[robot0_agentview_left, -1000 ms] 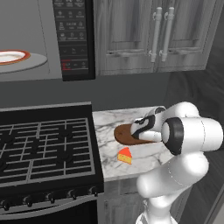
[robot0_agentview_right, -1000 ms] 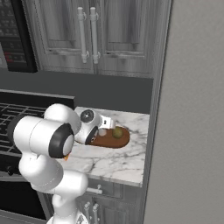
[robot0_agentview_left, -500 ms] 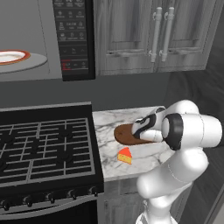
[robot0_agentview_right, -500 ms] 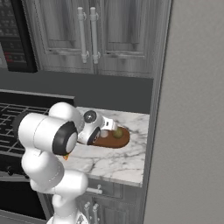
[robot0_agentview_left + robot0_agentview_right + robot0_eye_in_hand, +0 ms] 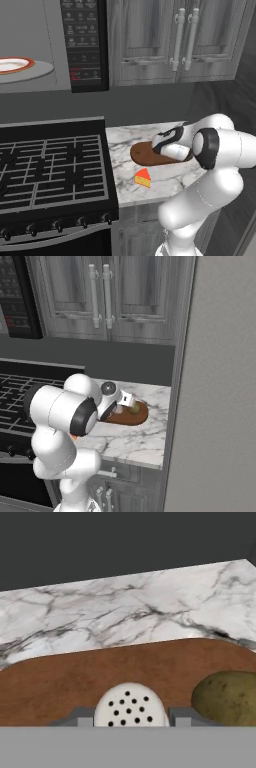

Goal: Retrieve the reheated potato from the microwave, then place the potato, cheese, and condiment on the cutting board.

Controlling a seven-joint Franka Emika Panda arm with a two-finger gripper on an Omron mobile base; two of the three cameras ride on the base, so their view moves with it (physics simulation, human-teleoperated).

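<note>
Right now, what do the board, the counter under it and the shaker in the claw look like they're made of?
Board: wood, probably; reddish-brown, matte, faint grain streaks. Counter: looks like polished marble; white with grey veins. Shaker: pale, smooth top with small dark holes; plastic or metal, can't tell.

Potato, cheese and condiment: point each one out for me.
potato [image 5: 227, 698], hand view, middle of its brown skin.
cheese [image 5: 143, 178], left base view, the wedge's red top.
condiment [image 5: 130, 708], hand view, the perforated white cap.
</note>
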